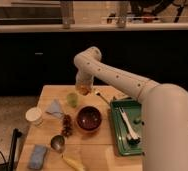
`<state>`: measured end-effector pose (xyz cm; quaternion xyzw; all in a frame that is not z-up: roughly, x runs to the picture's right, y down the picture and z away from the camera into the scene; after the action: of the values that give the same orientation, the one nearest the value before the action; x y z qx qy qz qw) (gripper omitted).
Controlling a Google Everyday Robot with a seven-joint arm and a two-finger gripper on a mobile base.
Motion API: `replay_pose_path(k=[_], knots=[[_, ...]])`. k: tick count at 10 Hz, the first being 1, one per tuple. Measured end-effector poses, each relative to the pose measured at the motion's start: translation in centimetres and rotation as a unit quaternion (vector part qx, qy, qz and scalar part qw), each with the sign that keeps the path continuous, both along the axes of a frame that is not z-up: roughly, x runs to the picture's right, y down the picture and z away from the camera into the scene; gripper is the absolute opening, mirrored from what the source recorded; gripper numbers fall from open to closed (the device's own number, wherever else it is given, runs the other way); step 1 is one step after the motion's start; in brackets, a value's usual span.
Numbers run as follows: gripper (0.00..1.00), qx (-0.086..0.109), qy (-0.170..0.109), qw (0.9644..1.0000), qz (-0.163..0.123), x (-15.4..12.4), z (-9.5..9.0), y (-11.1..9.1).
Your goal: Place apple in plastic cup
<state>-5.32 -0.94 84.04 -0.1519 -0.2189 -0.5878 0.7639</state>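
Note:
The yellow-green plastic cup (72, 100) stands upright on the wooden table (102, 145), left of the brown bowl (89, 119). My gripper (84, 89) hangs from the white arm just up and to the right of the cup. It holds the orange-red apple (84, 90) a little above the table, beside the cup's rim and not over its mouth.
A white tub (34, 116) sits at the left, a blue cloth (54, 108) next to the cup, a dark grape-like bunch (66, 125), a steel cup (57, 143), a blue sponge (38, 156), a banana (73, 162), and a green tray (118, 135) with utensils at right.

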Motion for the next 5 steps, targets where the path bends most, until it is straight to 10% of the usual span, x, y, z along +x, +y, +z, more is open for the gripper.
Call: replay_pose_path(k=[5], knots=[[0.0,-0.021,-0.019,0.9992,-0.028,-3.1,0.9,1.8]])
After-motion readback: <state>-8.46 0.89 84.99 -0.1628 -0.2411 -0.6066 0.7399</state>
